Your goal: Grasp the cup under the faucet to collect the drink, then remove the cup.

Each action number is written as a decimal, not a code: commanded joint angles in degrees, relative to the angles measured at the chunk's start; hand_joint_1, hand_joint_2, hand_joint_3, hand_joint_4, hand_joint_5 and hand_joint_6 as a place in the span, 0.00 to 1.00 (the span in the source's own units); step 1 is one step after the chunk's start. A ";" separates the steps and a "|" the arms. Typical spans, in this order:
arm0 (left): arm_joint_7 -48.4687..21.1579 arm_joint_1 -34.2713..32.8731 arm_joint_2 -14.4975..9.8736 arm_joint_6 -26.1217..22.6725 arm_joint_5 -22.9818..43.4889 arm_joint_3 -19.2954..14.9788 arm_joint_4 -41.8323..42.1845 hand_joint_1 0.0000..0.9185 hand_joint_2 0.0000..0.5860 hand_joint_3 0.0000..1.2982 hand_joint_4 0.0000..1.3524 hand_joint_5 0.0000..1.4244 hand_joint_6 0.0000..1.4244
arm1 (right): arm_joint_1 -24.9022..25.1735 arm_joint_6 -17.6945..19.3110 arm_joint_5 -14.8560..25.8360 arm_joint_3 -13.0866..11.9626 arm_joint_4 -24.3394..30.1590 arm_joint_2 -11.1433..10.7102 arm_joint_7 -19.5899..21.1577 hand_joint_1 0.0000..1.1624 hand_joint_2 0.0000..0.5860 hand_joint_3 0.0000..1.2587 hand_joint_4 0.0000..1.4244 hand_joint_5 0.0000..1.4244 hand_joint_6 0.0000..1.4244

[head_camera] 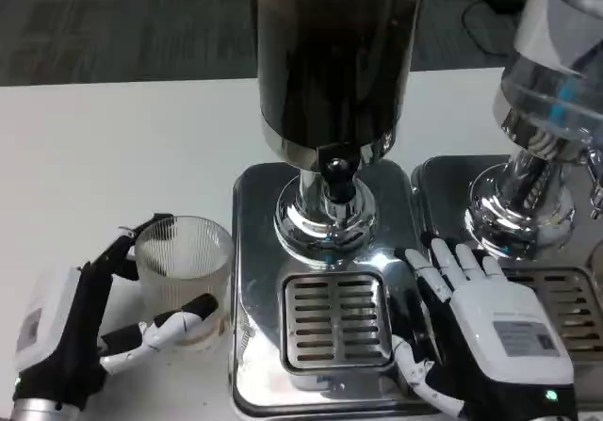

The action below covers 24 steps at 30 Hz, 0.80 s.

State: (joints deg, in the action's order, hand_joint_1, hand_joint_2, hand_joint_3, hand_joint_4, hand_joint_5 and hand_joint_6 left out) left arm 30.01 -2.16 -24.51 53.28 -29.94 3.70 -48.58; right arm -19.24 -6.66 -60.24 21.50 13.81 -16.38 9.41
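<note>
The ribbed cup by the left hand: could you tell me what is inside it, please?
The ribbed glass cup looks empty; through its wall the white table shows. The left hand wraps its fingers around the lower front, covering part of the base there.

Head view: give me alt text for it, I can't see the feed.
The left hand holds a ribbed clear cup on the white table, left of the dark drink dispenser and its drip grille. The right hand rests open beside the grille.
</note>
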 commanded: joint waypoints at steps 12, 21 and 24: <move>2.17 -1.68 -0.29 3.08 -1.70 0.23 3.75 0.62 0.32 0.26 0.25 0.43 0.39 | -0.56 -0.36 0.40 -0.40 0.66 -0.15 0.15 0.30 0.88 0.09 0.00 0.00 0.00; 0.43 -4.88 0.26 5.59 -3.24 3.66 3.02 0.61 0.32 0.26 0.25 0.43 0.40 | -1.92 -1.54 -0.40 -0.19 1.67 0.69 0.53 0.30 0.88 0.09 0.00 0.00 0.00; 0.13 -5.89 0.47 6.29 -3.62 4.90 2.49 0.61 0.32 0.26 0.25 0.43 0.40 | -2.10 -1.96 -0.47 -0.32 1.89 0.99 0.74 0.30 0.88 0.09 0.00 0.00 0.00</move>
State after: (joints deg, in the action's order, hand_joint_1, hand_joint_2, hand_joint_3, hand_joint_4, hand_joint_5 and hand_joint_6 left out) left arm 30.39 -6.30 -24.33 57.50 -33.41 7.74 -45.82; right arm -20.78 -7.94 -60.58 21.40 14.49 -15.85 9.42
